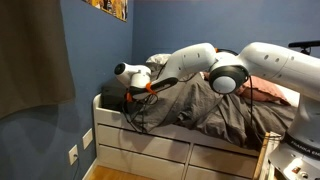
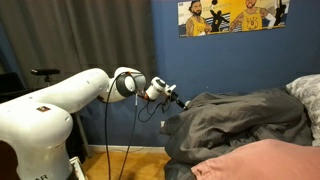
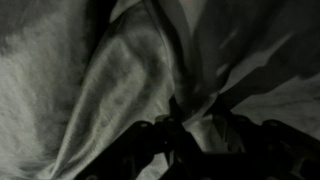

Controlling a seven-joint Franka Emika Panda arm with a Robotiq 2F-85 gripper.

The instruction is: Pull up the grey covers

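Observation:
The grey covers [image 1: 205,108] lie rumpled across the bed in both exterior views [image 2: 245,120]. They fill the wrist view [image 3: 120,70] as dark folds, with one ridge running toward the jaws. My gripper [image 2: 181,102] is at the foot-end edge of the covers, also seen in an exterior view [image 1: 130,95]. In the wrist view the gripper [image 3: 178,125] is in shadow, and its fingers are closing on a fold of the fabric. A pinkish-brown pillow [image 2: 265,160] and a light pillow [image 2: 308,95] lie near the head end.
The white bed frame with drawers [image 1: 150,148] stands against a blue wall. A dark curtain [image 1: 35,55] hangs beside the foot of the bed. A poster [image 2: 232,14] hangs on the wall. Black cables [image 2: 110,140] trail from my arm to the floor.

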